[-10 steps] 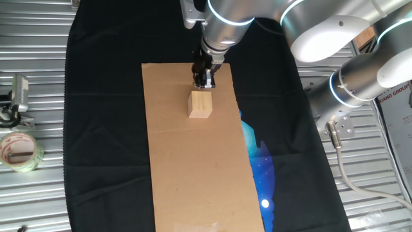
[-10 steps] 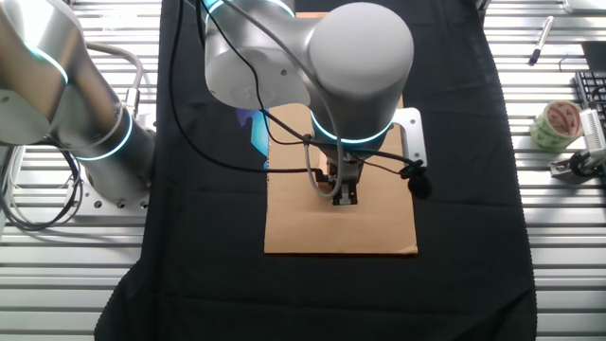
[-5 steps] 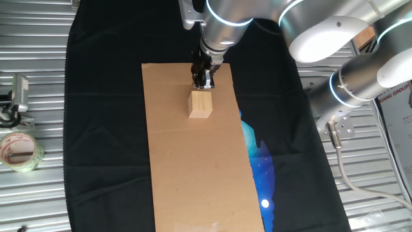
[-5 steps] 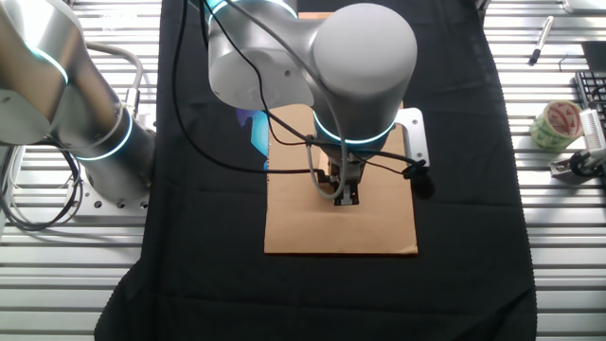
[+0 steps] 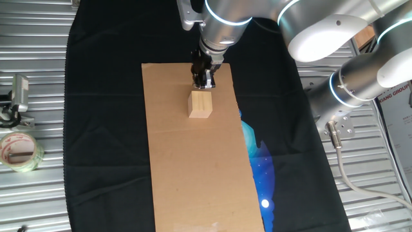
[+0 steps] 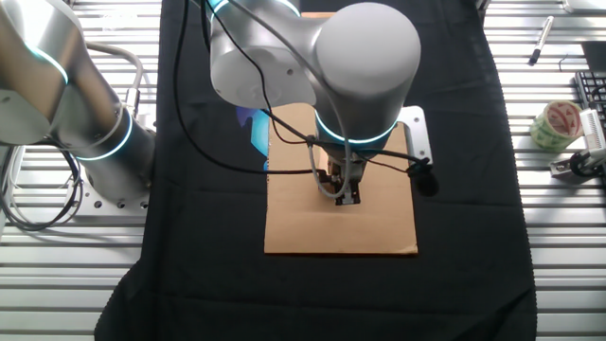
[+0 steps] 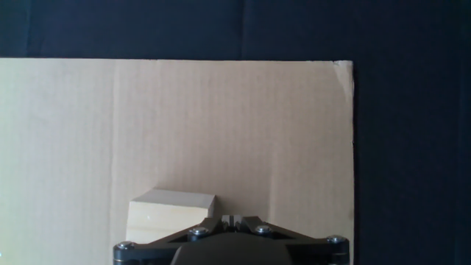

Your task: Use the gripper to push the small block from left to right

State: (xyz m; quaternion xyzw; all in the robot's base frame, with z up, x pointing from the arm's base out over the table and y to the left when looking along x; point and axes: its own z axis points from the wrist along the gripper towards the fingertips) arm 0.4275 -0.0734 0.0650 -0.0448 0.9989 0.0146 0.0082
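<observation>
The small block [image 5: 200, 104] is a pale tan wooden cube standing on the brown cardboard sheet [image 5: 187, 167]. My gripper [image 5: 204, 82] is shut, its tips low over the cardboard just behind the block, close to its far face. In the hand view the block [image 7: 171, 216] sits at the lower left, right beside the shut gripper [image 7: 231, 218]. In the other fixed view the gripper [image 6: 348, 197] shows under the arm's wrist and the block is hidden behind it.
A black cloth [image 5: 103, 129] covers the table under the cardboard. A roll of tape [image 5: 19, 151] and a clip [image 5: 18, 93] lie at the left edge. The silver arm's base stands at the right. The cardboard's right edge [image 7: 352, 147] is near.
The arm has crept slightly sideways in the other fixed view; the gripper stays shut and the block has not visibly moved.
</observation>
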